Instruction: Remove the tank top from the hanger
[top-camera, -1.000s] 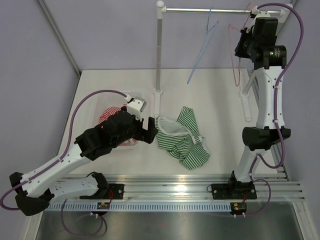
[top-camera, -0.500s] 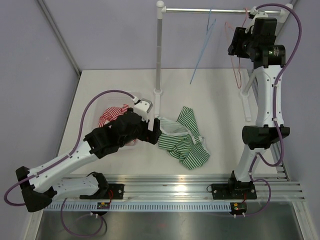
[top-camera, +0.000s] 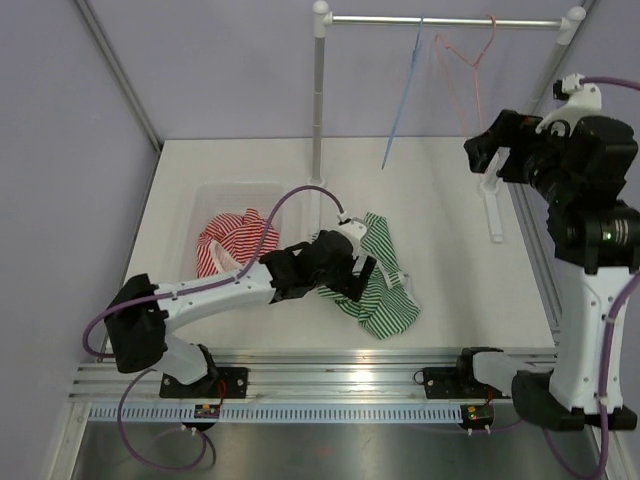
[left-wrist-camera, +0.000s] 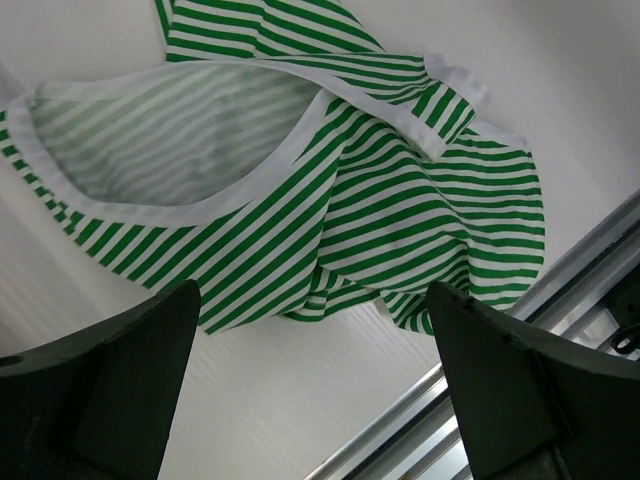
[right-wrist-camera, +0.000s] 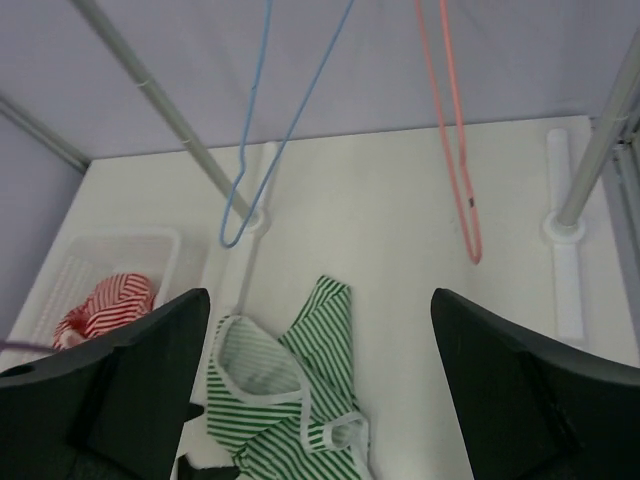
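Note:
The green-and-white striped tank top (top-camera: 385, 295) lies crumpled on the white table, off any hanger. In the left wrist view the tank top (left-wrist-camera: 330, 200) fills the space just beyond my open left gripper (left-wrist-camera: 310, 330), whose fingers hold nothing. From above, the left gripper (top-camera: 358, 275) hovers over the garment's left side. A bare pink hanger (top-camera: 458, 60) and a bare blue hanger (top-camera: 402, 95) hang from the rail (top-camera: 440, 20). My right gripper (top-camera: 488, 150) is open and empty, below and right of the pink hanger (right-wrist-camera: 455, 130). The right wrist view also shows the tank top (right-wrist-camera: 290, 400).
A clear bin (top-camera: 200, 200) at the left holds a red-striped garment (top-camera: 225, 240). The rack's post (top-camera: 318, 100) stands mid-table and its right foot (top-camera: 492, 200) lies near the right arm. An aluminium rail (top-camera: 340, 365) runs along the near edge.
My right gripper opened, let go of the pink hanger and drew back from the rail. The left arm swung right, from the bin's edge onto the tank top.

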